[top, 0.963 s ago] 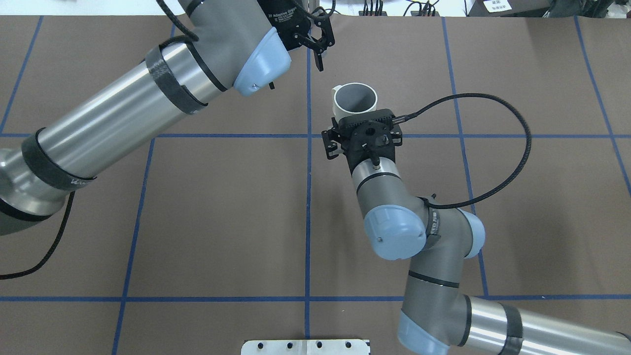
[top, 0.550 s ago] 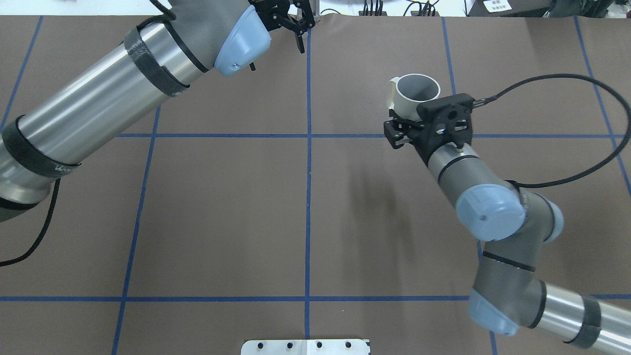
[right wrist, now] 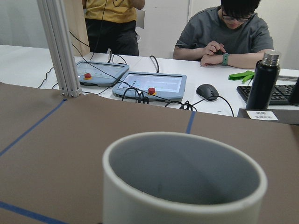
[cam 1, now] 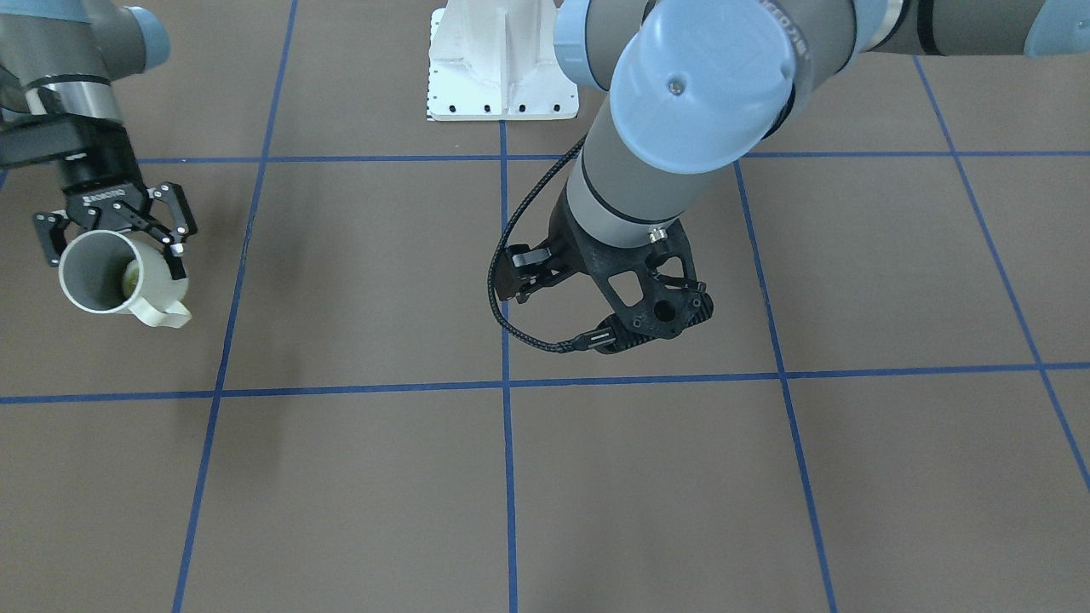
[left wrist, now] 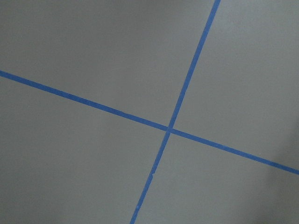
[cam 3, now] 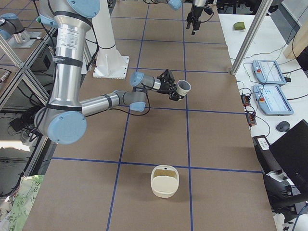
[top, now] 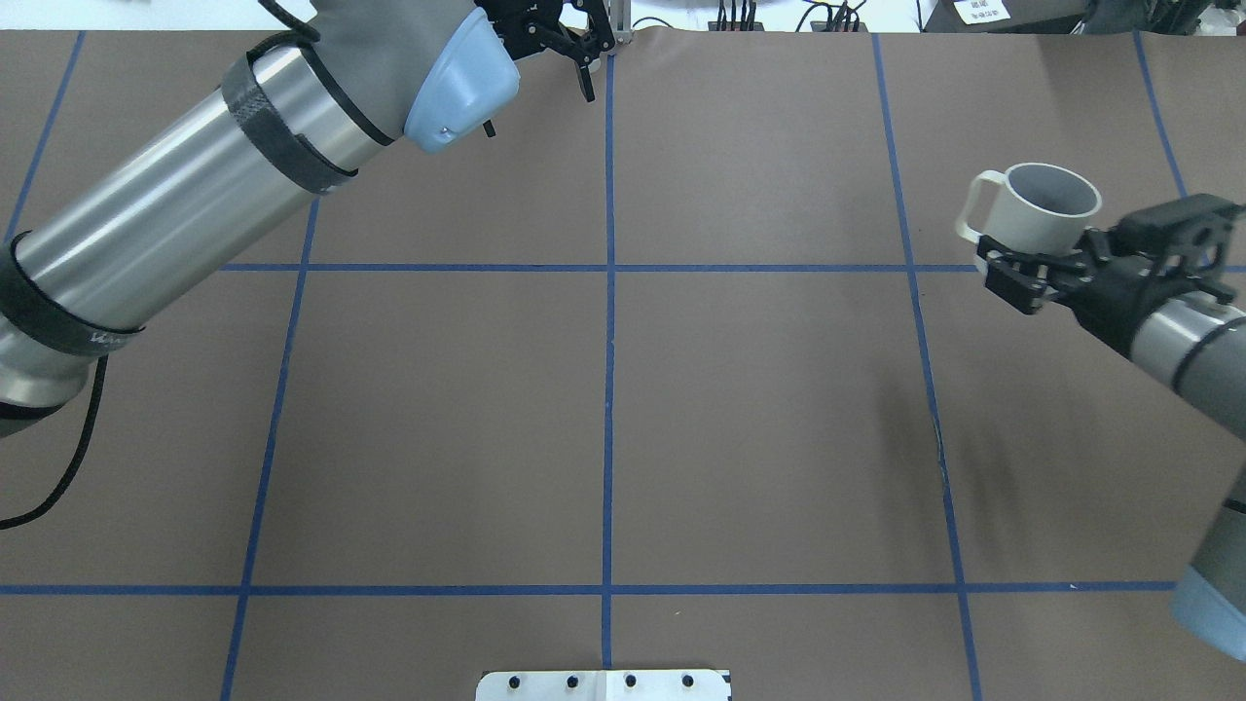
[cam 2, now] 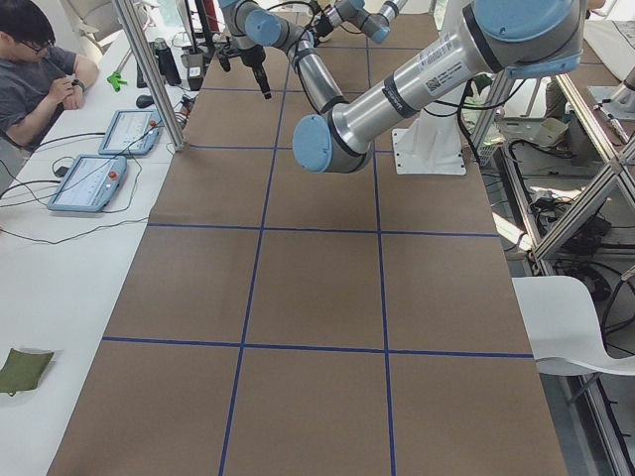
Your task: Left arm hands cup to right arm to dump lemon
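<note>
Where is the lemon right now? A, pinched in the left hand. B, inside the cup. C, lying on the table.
B: the front-facing view shows the lemon sitting inside the cup, which the right hand holds above the table.

Broad table (top: 438,428) centre (basket (cam 3: 165,181) far right)
</note>
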`<state>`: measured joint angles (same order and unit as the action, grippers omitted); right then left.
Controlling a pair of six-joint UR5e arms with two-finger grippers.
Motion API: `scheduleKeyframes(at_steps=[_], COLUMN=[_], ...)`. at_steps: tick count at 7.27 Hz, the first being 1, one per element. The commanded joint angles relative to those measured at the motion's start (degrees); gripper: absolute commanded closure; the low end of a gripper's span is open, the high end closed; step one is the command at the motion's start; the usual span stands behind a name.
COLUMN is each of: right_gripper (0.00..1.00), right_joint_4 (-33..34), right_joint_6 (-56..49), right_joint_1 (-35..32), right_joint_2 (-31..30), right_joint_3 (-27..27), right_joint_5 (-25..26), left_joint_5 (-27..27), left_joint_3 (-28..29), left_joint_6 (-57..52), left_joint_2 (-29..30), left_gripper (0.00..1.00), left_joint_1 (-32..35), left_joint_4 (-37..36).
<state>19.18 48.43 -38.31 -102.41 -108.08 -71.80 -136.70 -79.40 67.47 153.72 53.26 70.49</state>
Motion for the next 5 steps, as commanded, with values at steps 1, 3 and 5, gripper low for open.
scheduleKeyframes(at_steps=[1,3,5], right_gripper=[1.00,1.00,1.00], right_joint_4=[-15.7,-25.3,-33.3], right_joint_6=[-0.2,-0.1,0.8], right_joint_1=[-4.3,-18.1,-30.6], right_joint_2=[-13.9,-15.5,-12.1], right_joint_3=[0.5,8.3,19.3], right_joint_5=[-5.8,-22.9,-37.1], left_joint_5=[1.6,2.5,3.6], left_joint_3=[-2.1,-5.2,-5.9], left_joint_6=[0.0,0.0,0.0], left_joint_2=[-0.8,-2.7,-3.0], left_gripper=[0.00,0.00,0.00], left_joint_1=[-0.6,-0.9,-1.1], left_joint_4=[-0.2,-0.2,-0.2])
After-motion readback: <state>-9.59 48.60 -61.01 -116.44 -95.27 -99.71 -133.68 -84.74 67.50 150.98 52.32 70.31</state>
